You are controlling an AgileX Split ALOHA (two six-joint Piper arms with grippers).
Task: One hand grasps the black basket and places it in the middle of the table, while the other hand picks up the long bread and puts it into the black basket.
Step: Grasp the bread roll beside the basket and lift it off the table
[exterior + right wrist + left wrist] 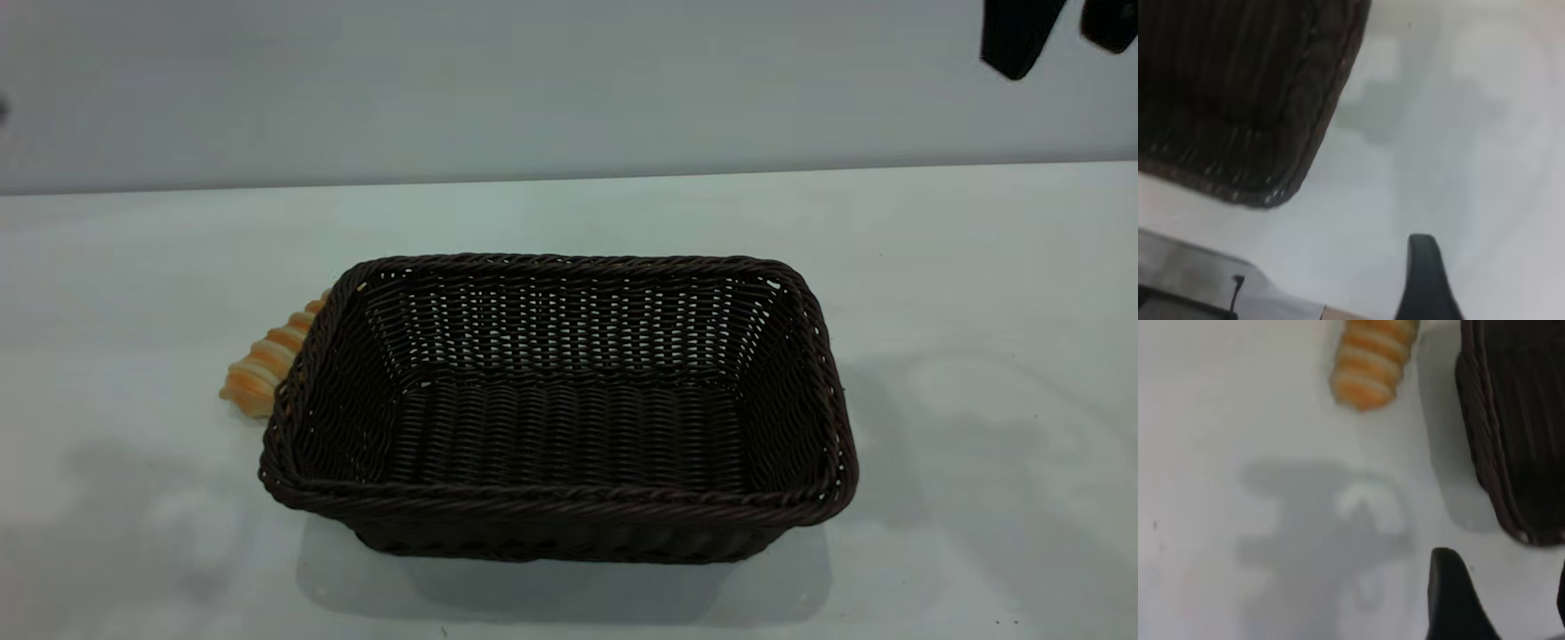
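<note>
Two task items sit on the desk [978, 293]: the black basket [560, 404] at centre, standing empty, and the long bread [267, 360] touching the outside of its left wall. Left fingers [1451, 600] hang above bare desk, with bread ahead and basket beside them; their spread cannot be determined. Right fingers [1058, 31] are raised well above and to the right of the basket, parted, holding nothing.

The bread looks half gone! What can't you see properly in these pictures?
- Long bread: in the exterior view the black basket hides its far part; in the left wrist view the picture's edge cuts it off.
- Right gripper: cut off by the exterior view's top edge, so its jaws cannot be judged.
- Left gripper: only one finger and a sliver of the other show in the left wrist view.
</note>
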